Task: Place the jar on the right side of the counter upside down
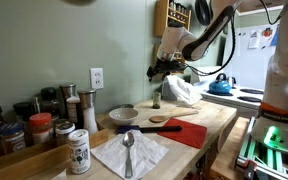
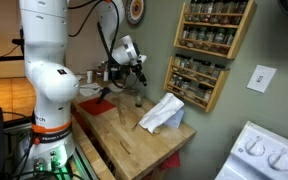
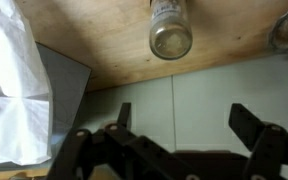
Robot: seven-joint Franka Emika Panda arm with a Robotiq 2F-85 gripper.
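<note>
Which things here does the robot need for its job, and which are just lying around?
For the job:
jar
counter
end effector, open near the jar

Just lying about:
white cloth
spoon
red cloth
blue kettle
spice rack

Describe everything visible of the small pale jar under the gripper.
The jar is small, slim and pale greyish, glass-like, with a round end facing the wrist camera. It stands upright on the light-wood counter, below the open gripper, which does not touch it. Which end is up cannot be told.
</note>
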